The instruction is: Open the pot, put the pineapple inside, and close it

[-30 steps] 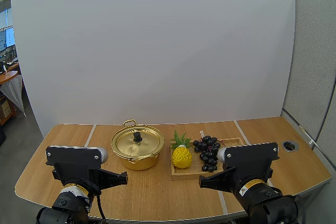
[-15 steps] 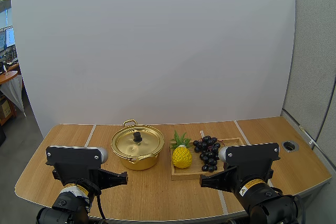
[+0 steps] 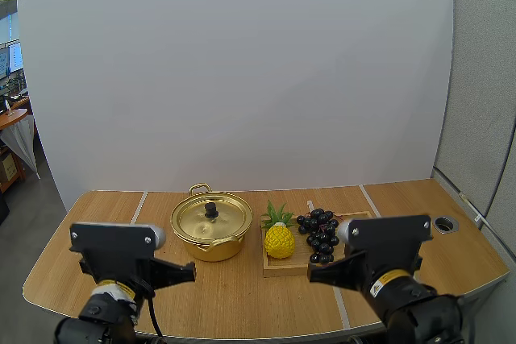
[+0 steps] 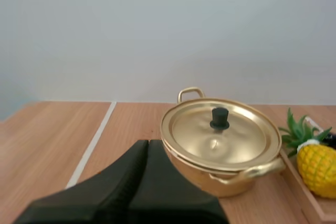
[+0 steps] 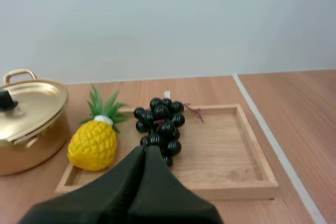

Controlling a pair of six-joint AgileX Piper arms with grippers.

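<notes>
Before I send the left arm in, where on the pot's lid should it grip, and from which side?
Grip the black knob at the centre of the lid, coming straight down from above. It stands upright and narrow, while the lid around it is a smooth shallow dome with no other hold. The left gripper is shut, so open it first.

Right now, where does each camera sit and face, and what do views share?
High: behind and above the bases, facing forward-down over table; left gripper, right gripper show.
Left wrist: on left arm, facing pot; own shut fingers.
Right wrist: on right arm, facing tray, grapes; own shut fingers.
Shared: pot and pineapple.
</notes>
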